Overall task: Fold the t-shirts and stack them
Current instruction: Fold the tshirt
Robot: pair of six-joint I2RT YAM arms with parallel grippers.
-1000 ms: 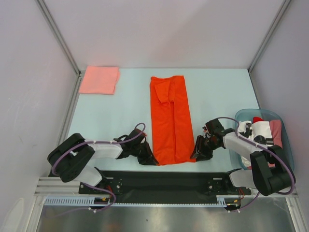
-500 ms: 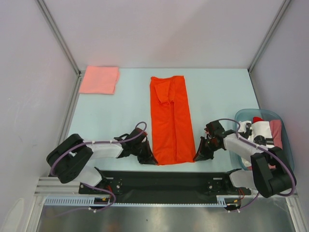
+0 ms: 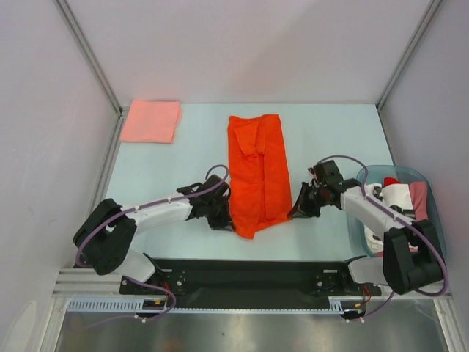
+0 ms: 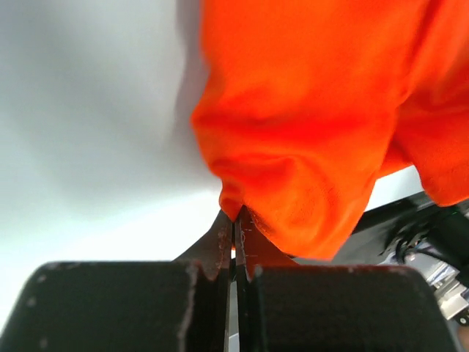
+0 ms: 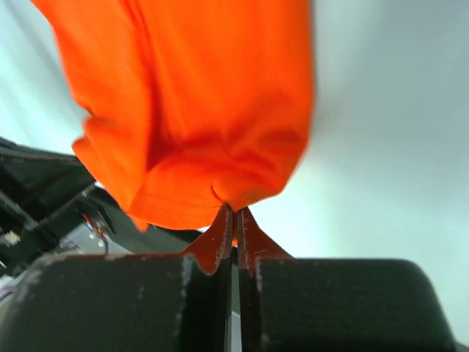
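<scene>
An orange t-shirt [image 3: 256,169], folded into a long strip, lies in the middle of the table. Its near end is lifted off the surface. My left gripper [image 3: 223,217] is shut on the shirt's near left corner [image 4: 242,191]. My right gripper [image 3: 298,207] is shut on the near right corner [image 5: 220,183]. Both wrist views show the fingertips pinching the orange hem, with cloth hanging above the table. A folded pink t-shirt [image 3: 151,121] lies at the far left corner.
A blue basket [image 3: 432,213] with several crumpled garments stands at the right edge. The black base rail [image 3: 242,275] runs along the near edge. White walls and metal posts enclose the table.
Both grippers have lifted the shirt's near hem and moved it away from the near edge, towards the far side. The strip now looks shorter, with its near end bunched.
</scene>
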